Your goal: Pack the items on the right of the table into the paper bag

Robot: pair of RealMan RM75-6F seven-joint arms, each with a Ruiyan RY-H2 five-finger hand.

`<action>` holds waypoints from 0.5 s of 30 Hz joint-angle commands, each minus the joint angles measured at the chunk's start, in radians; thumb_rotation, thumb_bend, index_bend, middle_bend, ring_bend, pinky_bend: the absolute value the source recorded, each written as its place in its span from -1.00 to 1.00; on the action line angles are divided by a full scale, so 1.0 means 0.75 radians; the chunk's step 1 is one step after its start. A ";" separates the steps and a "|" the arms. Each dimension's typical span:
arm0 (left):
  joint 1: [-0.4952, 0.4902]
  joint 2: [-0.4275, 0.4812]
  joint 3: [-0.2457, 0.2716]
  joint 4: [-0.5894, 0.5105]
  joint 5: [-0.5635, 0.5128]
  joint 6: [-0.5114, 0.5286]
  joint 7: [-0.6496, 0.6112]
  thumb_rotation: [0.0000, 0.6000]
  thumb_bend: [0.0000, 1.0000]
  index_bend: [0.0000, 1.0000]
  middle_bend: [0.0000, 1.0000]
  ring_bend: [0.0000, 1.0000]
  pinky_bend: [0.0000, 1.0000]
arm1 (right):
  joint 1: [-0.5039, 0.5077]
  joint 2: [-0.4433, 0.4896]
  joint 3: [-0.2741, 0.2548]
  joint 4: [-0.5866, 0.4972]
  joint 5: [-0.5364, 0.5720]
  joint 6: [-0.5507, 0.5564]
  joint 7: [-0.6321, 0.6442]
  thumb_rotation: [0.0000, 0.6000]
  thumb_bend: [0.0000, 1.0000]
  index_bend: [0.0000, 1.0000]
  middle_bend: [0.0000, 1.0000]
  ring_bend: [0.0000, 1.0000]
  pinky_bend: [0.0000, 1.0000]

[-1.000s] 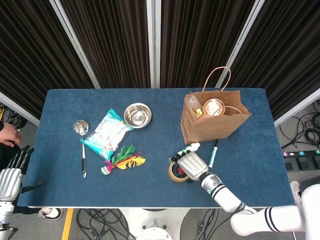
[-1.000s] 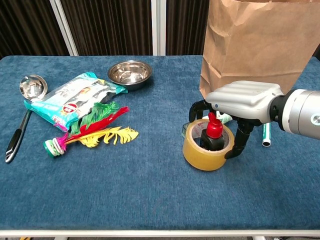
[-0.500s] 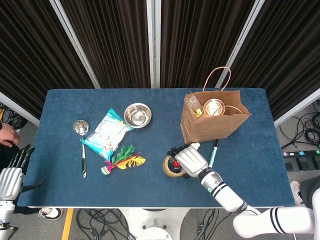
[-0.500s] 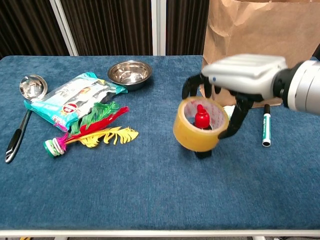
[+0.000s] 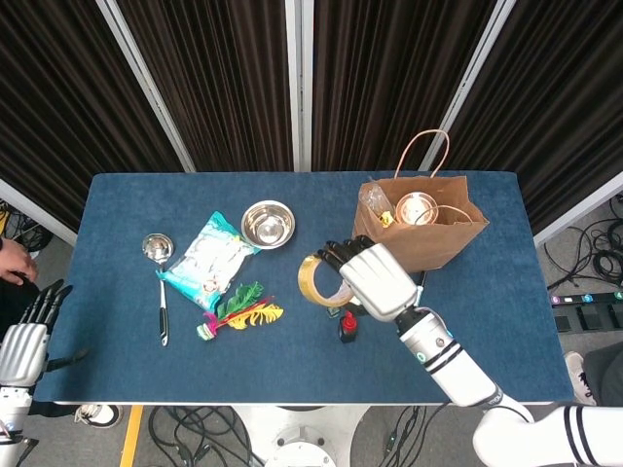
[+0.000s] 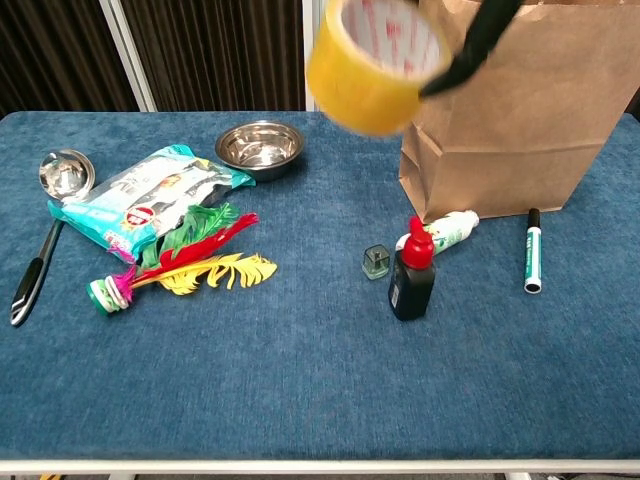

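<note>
Tape roll (image 5: 316,279) now lifted off the black bottle (image 6: 412,281), gripped in right robot hand (image 5: 375,279).

Bottle (image 6: 412,281) before paper bag (image 6: 520,120); marker (image 6: 531,250) right; bowl (image 6: 260,146) left.

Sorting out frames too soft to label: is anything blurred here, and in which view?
Chest view: the yellow roll of tape is motion-smeared and cut off at the top edge; the black bottle with a red cap is sharp. Head view: the right robot hand gripping the roll is reasonably crisp.
</note>
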 commanded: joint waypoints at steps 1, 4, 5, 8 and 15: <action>-0.005 -0.002 -0.004 0.001 -0.002 -0.003 -0.001 1.00 -0.66 -0.75 -0.75 -0.95 -0.71 | 0.011 0.075 0.071 -0.060 -0.014 0.050 -0.016 1.00 -1.00 -0.26 -0.18 -0.27 -0.33; -0.006 -0.001 -0.001 0.000 0.001 -0.003 -0.001 1.00 -0.66 -0.75 -0.76 -0.95 -0.71 | 0.011 0.134 0.123 -0.089 -0.023 0.099 -0.043 1.00 -1.00 -0.26 -0.18 -0.27 -0.33; -0.010 -0.004 -0.002 0.001 0.001 -0.007 0.000 1.00 -0.66 -0.75 -0.76 -0.95 -0.71 | 0.008 0.156 0.143 -0.091 -0.027 0.122 -0.053 1.00 -1.00 -0.26 -0.18 -0.27 -0.33; -0.022 -0.017 -0.008 0.017 -0.004 -0.022 -0.003 1.00 -0.66 -0.75 -0.76 -0.95 -0.71 | -0.004 0.206 0.183 -0.070 -0.047 0.180 -0.082 1.00 -1.00 -0.26 -0.18 -0.27 -0.33; -0.038 -0.043 -0.015 0.058 -0.012 -0.039 -0.018 1.00 -0.66 -0.75 -0.76 -0.95 -0.71 | -0.055 0.281 0.230 0.043 -0.056 0.281 -0.104 1.00 -1.00 -0.26 -0.18 -0.27 -0.33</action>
